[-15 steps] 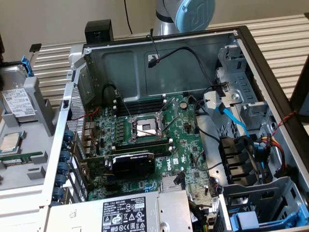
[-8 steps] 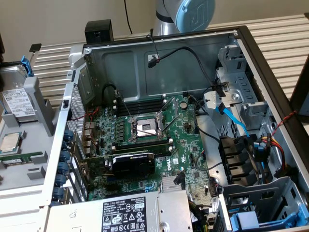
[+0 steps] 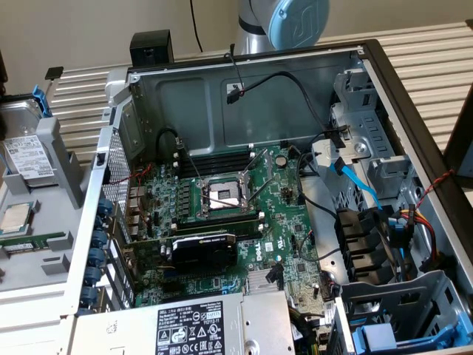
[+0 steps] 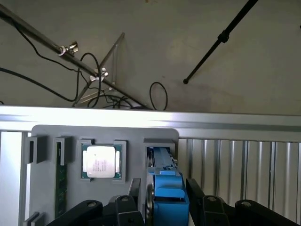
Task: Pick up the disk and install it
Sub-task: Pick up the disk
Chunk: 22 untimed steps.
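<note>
Flanking the disk (image 4: 167, 194) in wrist view, hand (image 4: 163, 182) spread, exterior view adding the open computer case (image 3: 199, 96) alongside.

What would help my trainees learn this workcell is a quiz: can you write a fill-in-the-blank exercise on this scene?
1. The disk is clipped in plastic coloured ____.
2. Of the parts in the grey tray, the pincer is nearest the ____.
3. Beside the disk, that tray holds a square silver ____.
4. The power supply carries a label printed black and ____.

Missing words: blue; disk; CPU chip; white.
</note>
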### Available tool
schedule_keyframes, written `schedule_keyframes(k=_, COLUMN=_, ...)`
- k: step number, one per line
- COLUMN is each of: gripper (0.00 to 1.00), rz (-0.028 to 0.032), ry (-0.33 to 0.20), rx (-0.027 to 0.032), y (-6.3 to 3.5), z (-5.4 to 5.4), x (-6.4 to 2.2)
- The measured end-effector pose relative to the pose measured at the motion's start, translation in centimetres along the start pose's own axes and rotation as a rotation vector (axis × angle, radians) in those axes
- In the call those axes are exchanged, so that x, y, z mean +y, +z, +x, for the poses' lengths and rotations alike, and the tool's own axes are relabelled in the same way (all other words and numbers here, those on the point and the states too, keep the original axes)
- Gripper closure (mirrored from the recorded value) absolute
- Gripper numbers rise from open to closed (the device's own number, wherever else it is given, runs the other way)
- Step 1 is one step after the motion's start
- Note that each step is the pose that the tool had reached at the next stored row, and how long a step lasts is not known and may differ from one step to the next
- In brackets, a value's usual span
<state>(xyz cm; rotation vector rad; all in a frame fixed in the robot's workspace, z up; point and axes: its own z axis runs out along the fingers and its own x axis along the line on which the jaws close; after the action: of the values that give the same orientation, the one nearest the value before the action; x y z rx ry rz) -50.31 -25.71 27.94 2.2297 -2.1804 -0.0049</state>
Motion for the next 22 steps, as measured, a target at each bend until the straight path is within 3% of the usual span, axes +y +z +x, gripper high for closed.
schedule_keyframes(k=6, gripper=0.49, rz=-0.0002, ry=0.0, rx=0.0036, y=0.0, z=-0.09, x=0.0)
schedule_keyframes(k=15, gripper=0.49, rz=0.0046, ry=0.0, rx=0.0054, y=0.14, z=-0.09, x=-0.01)
schedule_keyframes(k=22, gripper=0.49, rz=0.0046, ry=0.0, rx=0.0064, y=0.14, z=-0.08, x=0.0)
